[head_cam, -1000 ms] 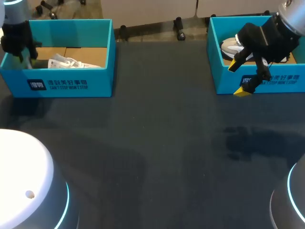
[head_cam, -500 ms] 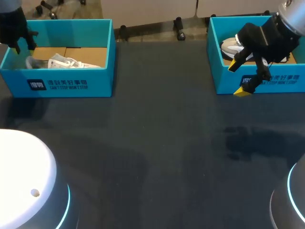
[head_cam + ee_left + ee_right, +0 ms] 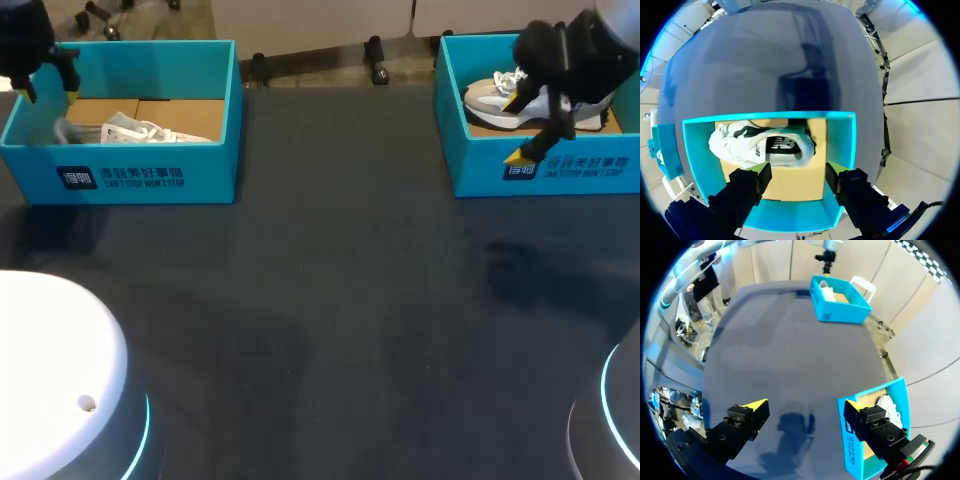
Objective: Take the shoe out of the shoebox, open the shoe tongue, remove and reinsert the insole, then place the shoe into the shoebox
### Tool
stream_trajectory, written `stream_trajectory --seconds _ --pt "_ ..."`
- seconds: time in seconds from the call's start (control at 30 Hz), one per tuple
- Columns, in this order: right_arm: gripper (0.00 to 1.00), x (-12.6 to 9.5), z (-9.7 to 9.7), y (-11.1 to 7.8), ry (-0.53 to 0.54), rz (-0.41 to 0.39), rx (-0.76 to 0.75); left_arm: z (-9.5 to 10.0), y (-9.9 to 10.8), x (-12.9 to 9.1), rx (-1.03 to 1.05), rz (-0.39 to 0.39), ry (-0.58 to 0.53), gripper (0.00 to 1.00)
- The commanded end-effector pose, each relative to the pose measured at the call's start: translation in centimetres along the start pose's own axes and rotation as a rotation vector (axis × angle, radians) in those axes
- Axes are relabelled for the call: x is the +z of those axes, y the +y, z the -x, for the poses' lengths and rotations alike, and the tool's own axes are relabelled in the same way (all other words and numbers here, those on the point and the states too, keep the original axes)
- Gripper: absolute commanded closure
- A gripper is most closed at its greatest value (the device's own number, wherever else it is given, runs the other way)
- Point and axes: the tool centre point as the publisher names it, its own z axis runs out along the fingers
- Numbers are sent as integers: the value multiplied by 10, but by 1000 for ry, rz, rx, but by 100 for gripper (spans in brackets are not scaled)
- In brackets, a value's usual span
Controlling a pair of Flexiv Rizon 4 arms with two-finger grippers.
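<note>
The white shoe point(image 3: 760, 145) lies inside the left shoebox point(image 3: 790, 221); the left gripper point(image 3: 795, 179) hangs above that box, fingers wide; the right gripper point(image 3: 805, 405), also wide, is well apart from it, seemingly over another shoebox point(image 3: 580, 180).

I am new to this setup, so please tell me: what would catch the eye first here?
Two bright teal shoeboxes on the far side of the dark table: the left shoebox holds a white shoe, the right shoebox a grey-and-white shoe. The left arm's jaws stand open over its box, the right arm's jaws open over its box's front wall.
</note>
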Motion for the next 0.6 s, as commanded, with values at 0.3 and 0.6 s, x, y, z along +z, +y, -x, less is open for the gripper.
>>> stream_trajectory --seconds 0.3,0.6 --pt "0 -4 61 -35 -42 9 118 12 -30 -43 -140 96 -44 26" --pt "0 1 98 -50 -168 40 375 15 -42 -56 -252 96 -101 18"
